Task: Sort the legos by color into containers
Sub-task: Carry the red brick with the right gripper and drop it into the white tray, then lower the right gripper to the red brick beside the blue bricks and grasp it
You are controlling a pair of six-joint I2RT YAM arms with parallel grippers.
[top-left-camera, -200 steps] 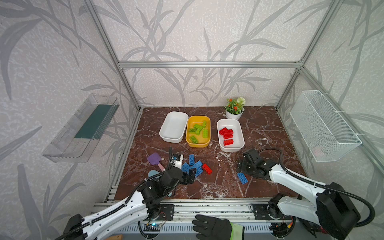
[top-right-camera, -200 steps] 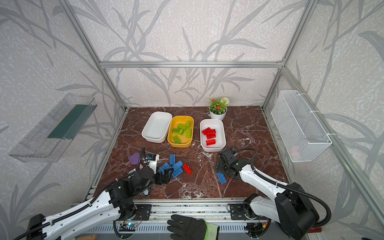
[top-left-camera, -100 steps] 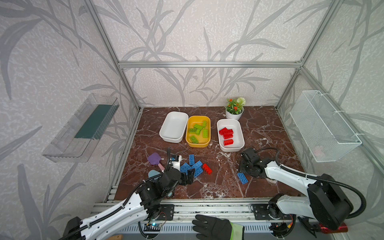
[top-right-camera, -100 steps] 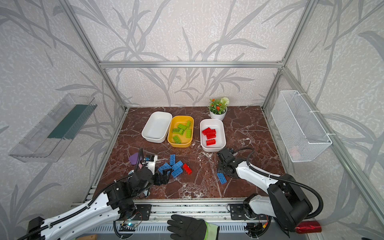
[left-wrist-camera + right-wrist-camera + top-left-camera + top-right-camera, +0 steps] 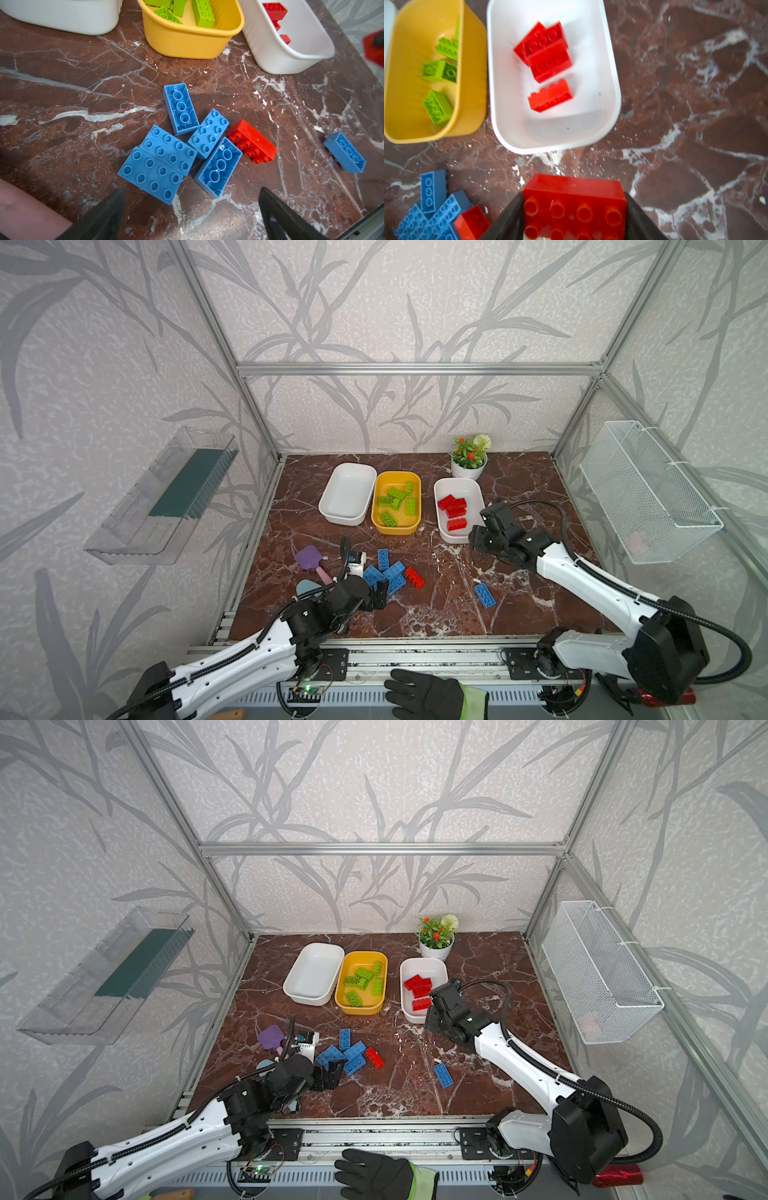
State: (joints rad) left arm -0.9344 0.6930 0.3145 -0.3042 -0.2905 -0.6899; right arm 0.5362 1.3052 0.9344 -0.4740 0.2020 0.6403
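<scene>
My right gripper (image 5: 573,196) is shut on a red lego (image 5: 571,187), studs facing the camera. In both top views it hovers at the near end of the white container (image 5: 461,533) that holds several red legos (image 5: 455,506). The yellow container (image 5: 399,479) holds several green legos (image 5: 395,493), and the left white container (image 5: 349,489) holds nothing. Several blue legos (image 5: 166,158) lie in a pile with one red lego (image 5: 252,143) at its right edge. A lone blue lego (image 5: 485,595) lies apart. My left gripper (image 5: 191,191) stands open just short of the pile.
A purple shovel (image 5: 309,558) and a teal one (image 5: 307,587) lie left of the pile, beside a small white object (image 5: 356,564). A flower pot (image 5: 468,466) stands behind the right container. A wire basket (image 5: 648,489) hangs on the right wall. A glove rests at the front rail.
My right gripper has closed on the red lego and moved away from the lone blue lego toward the container with the red ones. The left arm has barely moved.
</scene>
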